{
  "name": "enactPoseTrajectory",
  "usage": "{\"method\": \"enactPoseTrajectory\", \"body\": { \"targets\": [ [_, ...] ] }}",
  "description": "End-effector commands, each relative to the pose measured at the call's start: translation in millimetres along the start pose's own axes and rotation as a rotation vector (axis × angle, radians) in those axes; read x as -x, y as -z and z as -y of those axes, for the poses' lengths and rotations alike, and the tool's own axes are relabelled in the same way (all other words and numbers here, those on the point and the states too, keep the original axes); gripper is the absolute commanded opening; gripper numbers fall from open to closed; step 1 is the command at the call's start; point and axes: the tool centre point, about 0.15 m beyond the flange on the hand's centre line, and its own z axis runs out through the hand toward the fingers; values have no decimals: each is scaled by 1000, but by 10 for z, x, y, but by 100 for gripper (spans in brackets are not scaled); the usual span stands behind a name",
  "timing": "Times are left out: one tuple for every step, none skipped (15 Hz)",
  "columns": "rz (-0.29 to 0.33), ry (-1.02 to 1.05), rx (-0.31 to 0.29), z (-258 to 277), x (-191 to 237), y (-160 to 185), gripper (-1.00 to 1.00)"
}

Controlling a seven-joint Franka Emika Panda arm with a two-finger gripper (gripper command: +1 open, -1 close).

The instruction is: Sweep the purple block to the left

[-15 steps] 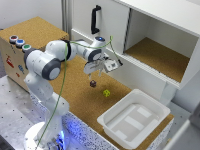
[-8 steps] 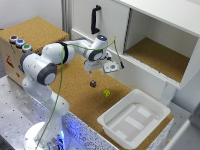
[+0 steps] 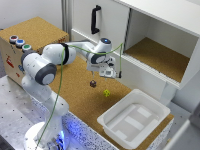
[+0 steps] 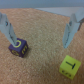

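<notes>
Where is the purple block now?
In the exterior view, the purple block lies on the cork surface below the pincer, left of the yellow-green block.

Dark purple block (image 4: 18, 47) with yellow marking, yellow-green block (image 4: 68, 65) with dark letter, white tray (image 3: 112, 122), brown cork surface (image 3: 75, 85)

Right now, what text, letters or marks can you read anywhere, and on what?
"T": dark letter on the yellow-green block, wrist view.
Purple block: a yellow ring-like mark on top, perhaps "O" or "0"; too blurred to say.
Wooden box: red marks on its side, too small to read.
Nothing else legible.
</notes>
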Motion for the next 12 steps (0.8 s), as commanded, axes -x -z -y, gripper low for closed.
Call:
{"method": "enactPoseTrajectory", "body": {
  "targets": [
    [91,-253,26,19,-234,-353,-100],
    [116,-281,54,37,-261,-428,-100],
    [111,-306,37,45,-285,-473,-100],
    [113,-320,50,43,-305,-513,-100],
    [111,-334,46,41,-344,-557,-100],
    [110,-359,47,30,-384,-611,-100],
    [105,-363,49,38,-405,-633,-100],
    [106,-369,34,41,-429,-657,-100],
    [104,-373,36,49,-446,-676,-100],
    [100,-375,38,51,-457,-698,-100],
    [104,-377,43,64,-452,-743,-100],
    [109,-382,49,69,-439,-786,-100]
  ]
}}
